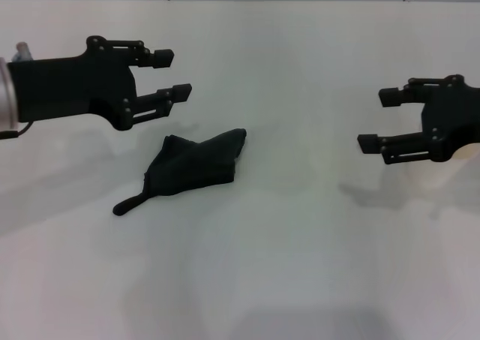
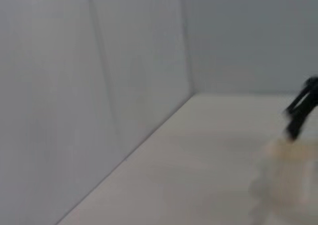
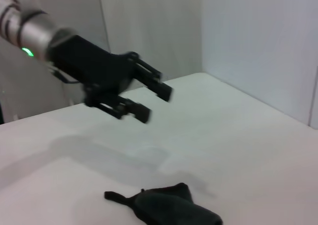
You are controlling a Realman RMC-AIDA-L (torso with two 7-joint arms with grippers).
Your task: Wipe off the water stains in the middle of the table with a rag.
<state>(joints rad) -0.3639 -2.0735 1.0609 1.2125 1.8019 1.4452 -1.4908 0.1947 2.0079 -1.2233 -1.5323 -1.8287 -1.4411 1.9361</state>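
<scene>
Two grippers: both hovering released, fingers pointing inward.
Left gripper (image 1: 174, 73): at the rag's (image 1: 193, 166) 11 o'clock.
Right gripper (image 1: 376, 119): at 3 o'clock, bare table (image 1: 300, 227) between.

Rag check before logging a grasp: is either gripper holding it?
No; the rag lies crumpled on the table, with the left gripper and right gripper open and clear of it.

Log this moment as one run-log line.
left gripper: open, above table, just behind rag | right gripper: open, off to the right, empty | rag: crumpled on table, unheld | water stains: not visible
</scene>
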